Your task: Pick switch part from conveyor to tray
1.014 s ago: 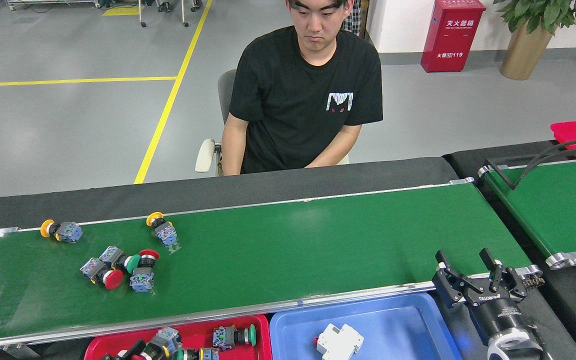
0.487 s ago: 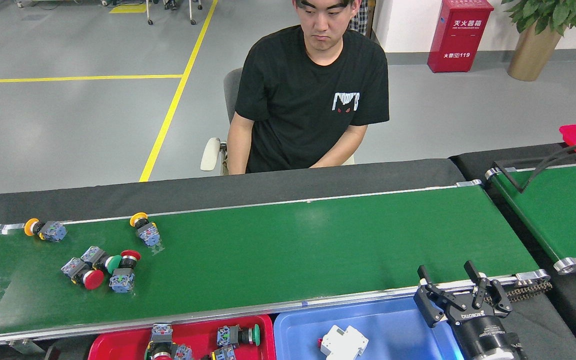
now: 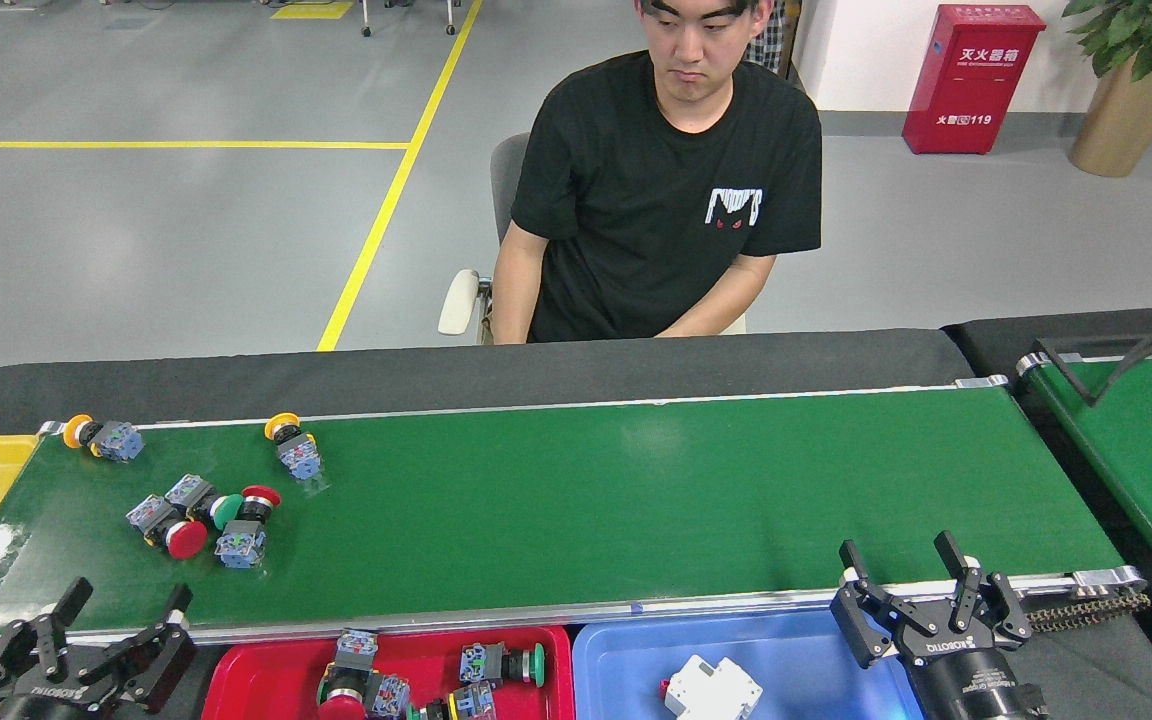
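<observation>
Switch parts (image 3: 198,515) lie on the conveyor (image 3: 576,500) just beyond the wide-open, empty left jaws (image 3: 126,605).

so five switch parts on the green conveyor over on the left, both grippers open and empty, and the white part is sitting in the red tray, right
Not quite: the head view shows the white part in the blue tray, not the red tray. The rest holds: five switch parts on the left of the conveyor, left gripper and right gripper open and empty.

I stand in a factory workshop: painted grey floor (image 3: 186,230) with yellow lines (image 3: 391,190), a green conveyor (image 3: 586,500), sorting trays (image 3: 266,680), and a red fire-equipment box (image 3: 971,80).
</observation>
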`<state>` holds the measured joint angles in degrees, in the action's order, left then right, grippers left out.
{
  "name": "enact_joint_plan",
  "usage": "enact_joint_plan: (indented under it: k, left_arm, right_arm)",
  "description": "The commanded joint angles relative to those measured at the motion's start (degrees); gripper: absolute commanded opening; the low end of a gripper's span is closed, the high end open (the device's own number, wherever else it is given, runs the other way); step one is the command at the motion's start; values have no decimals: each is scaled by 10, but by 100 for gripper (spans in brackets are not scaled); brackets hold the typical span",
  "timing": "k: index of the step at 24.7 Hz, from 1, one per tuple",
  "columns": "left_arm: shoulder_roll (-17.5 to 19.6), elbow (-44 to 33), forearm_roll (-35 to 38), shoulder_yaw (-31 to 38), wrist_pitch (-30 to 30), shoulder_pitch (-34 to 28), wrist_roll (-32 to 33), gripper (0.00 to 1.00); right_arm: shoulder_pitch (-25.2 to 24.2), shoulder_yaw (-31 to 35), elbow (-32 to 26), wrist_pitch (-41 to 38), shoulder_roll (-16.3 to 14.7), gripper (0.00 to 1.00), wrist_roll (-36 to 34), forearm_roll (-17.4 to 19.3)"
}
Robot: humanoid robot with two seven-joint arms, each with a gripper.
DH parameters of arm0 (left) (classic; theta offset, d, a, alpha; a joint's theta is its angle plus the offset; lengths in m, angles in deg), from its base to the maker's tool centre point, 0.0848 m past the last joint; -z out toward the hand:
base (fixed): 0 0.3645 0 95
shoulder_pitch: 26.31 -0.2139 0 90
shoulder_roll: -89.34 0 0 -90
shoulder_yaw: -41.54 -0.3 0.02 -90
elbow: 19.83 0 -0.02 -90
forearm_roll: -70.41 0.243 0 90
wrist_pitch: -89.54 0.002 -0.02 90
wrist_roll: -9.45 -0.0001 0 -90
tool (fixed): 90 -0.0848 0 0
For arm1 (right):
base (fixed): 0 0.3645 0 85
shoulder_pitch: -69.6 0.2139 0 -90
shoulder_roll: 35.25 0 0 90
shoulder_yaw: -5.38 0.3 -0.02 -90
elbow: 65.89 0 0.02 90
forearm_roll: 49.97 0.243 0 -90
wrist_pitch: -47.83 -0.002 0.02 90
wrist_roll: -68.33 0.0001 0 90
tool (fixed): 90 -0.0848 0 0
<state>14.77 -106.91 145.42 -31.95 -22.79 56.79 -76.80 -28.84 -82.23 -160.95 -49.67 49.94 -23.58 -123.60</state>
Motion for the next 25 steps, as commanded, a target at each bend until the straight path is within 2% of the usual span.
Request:
enact_joint_plan:
  k: [1,11,15,18,20,23,25]
  left_arm:
    - [6,13,0,-9,-1,22,10,100]
    - [14,144,3,-10,7,114,12,100]
    - [17,203,32,-10,25,157,9,100]
    - [17,231,44,-11,39,182,6,95]
    - [17,248,45,-11,48,191,6,81]
    - [14,283,45,-11,71,213,6,53]
    - [14,306,45,-11,73,230,6,40]
  right_arm:
    - [1,3,-7,-3,-4,97,-6,2]
    - [-4,-3,-7,-15,-5,97,-6,2]
    - [-14,-3,-7,-33,-5,97,-6,1]
    - [-16,-3,-7,-34,-5,97,-6,1]
    - [-16,-3,-7,-35,-5,97,-6,1]
    - [-16,-3,-7,-35,-5,97,-6,1]
    - [-16,-3,-7,-36,-5,97,-6,1]
